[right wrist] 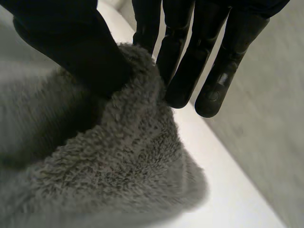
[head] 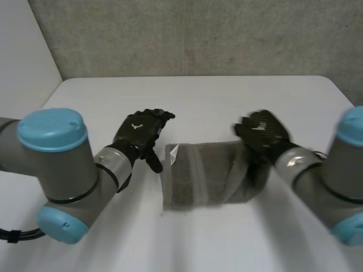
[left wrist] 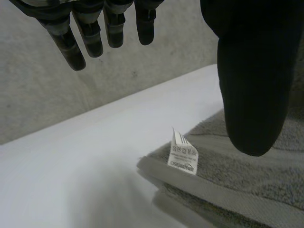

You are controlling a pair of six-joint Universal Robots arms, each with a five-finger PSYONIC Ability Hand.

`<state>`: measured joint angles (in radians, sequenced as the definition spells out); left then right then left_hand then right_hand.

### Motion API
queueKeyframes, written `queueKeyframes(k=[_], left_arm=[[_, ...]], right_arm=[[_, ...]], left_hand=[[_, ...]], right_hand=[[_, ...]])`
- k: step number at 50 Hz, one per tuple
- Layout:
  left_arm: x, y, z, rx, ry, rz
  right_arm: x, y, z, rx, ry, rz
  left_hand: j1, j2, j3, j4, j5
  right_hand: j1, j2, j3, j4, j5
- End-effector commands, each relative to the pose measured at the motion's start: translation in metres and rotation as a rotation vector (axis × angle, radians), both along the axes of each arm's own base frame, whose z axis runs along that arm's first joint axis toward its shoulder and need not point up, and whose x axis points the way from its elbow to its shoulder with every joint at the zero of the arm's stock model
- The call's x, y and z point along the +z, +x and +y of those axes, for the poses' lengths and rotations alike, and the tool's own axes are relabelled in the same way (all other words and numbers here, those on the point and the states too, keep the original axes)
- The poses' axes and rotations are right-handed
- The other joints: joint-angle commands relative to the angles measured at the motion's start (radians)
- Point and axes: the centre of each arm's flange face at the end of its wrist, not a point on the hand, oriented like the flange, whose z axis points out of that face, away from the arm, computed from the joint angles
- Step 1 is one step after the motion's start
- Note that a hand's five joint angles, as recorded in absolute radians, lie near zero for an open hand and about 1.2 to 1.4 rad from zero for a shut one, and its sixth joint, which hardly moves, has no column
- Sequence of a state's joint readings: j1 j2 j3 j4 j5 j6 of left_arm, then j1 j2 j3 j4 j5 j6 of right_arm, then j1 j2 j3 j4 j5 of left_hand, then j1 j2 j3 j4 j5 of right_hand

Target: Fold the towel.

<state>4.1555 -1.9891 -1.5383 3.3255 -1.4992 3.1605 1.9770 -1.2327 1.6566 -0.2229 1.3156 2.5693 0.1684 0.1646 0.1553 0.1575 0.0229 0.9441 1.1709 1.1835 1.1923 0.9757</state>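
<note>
— So what's laid out there?

— A white surface (head: 198, 93), and on it a grey towel (head: 204, 175). It lies between the two sets of fingers, with layers stacked one over another at its edge.

— Is it lying flat?

— Mostly. The end at the right fingers is lifted off the surface and bunched up.

— And the arms?

— The left arm (head: 62, 164) and the right arm (head: 323, 175) each reach in from their own side.

— Is the right hand (head: 262, 131) holding anything?

— Yes, it's grasping the towel. A fold of the pile at that lifted corner is pinched, thumb (right wrist: 71, 42) pressed on one side and fingers (right wrist: 180, 71) just behind it on the other.

— The left hand (head: 142, 131)?

— Released. Its fingers (left wrist: 90, 38) hang straight and apart over the bare surface, just beside the towel's other end, and its thumb reaches over the cloth. I can't tell whether the thumb touches.

— Anything smaller?

— A white label (left wrist: 183, 153) stands up from the towel's corner, near the left thumb's tip.
</note>
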Motion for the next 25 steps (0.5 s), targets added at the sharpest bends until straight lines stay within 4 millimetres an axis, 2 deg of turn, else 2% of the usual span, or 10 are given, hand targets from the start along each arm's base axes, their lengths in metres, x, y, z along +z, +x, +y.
queueKeyframes(k=[1,5,11,12,13,14,15,19,21,25], left_arm=[[0.024,0.030,-0.007,0.104,-0.049,0.016],[0.036,0.054,-0.015,0.179,-0.074,0.024],[0.041,0.060,-0.017,0.193,-0.088,0.034],[0.040,0.059,-0.016,0.189,-0.086,0.033],[0.042,0.057,-0.016,0.181,-0.090,0.038],[0.042,0.057,-0.016,0.181,-0.091,0.038],[0.042,0.055,-0.017,0.177,-0.094,0.042],[0.048,0.046,-0.018,0.150,-0.113,0.060],[0.044,0.025,-0.015,0.088,-0.108,0.069],[0.038,-0.002,-0.008,0.021,-0.095,0.073]], right_arm=[[-0.005,0.081,0.063,0.258,-0.057,0.039],[-0.033,0.103,0.105,0.419,-0.061,0.128],[-0.053,0.098,0.122,0.491,-0.014,0.171],[-0.048,0.097,0.123,0.493,-0.012,0.155],[-0.036,0.095,0.119,0.477,-0.024,0.118],[-0.036,0.095,0.119,0.477,-0.024,0.118],[-0.022,0.090,0.109,0.428,-0.027,0.074],[0.001,0.065,0.070,0.277,0.012,-0.032],[0.022,0.042,0.045,0.158,0.068,-0.157],[0.026,0.023,0.029,0.061,0.167,-0.281]], left_hand=[[0.006,0.010,0.019,0.017,-0.023],[0.006,0.010,0.019,0.017,-0.023],[0.006,0.010,0.019,0.017,-0.023],[0.006,0.010,0.019,0.017,-0.023],[0.006,0.010,0.019,0.017,-0.023],[0.006,0.010,0.019,0.017,-0.023],[0.010,0.014,0.023,0.021,-0.019],[0.016,0.020,0.029,0.027,-0.013],[0.036,0.040,0.049,0.047,0.007],[0.042,0.046,0.055,0.053,0.013]], right_hand=[[0.452,0.225,0.213,0.204,0.246],[0.452,0.225,0.213,0.204,0.246],[0.452,0.225,0.213,0.204,0.246],[0.224,-0.003,-0.016,-0.025,0.017],[-0.357,-0.584,-0.597,-0.605,-0.563],[-0.363,-0.590,-0.602,-0.611,-0.569],[-0.770,-0.996,-1.009,-1.018,-0.976],[-0.770,-0.996,-1.009,-1.018,-0.976],[-0.770,-0.996,-1.009,-1.018,-0.976],[-0.770,-0.996,-1.009,-1.018,-0.976]])
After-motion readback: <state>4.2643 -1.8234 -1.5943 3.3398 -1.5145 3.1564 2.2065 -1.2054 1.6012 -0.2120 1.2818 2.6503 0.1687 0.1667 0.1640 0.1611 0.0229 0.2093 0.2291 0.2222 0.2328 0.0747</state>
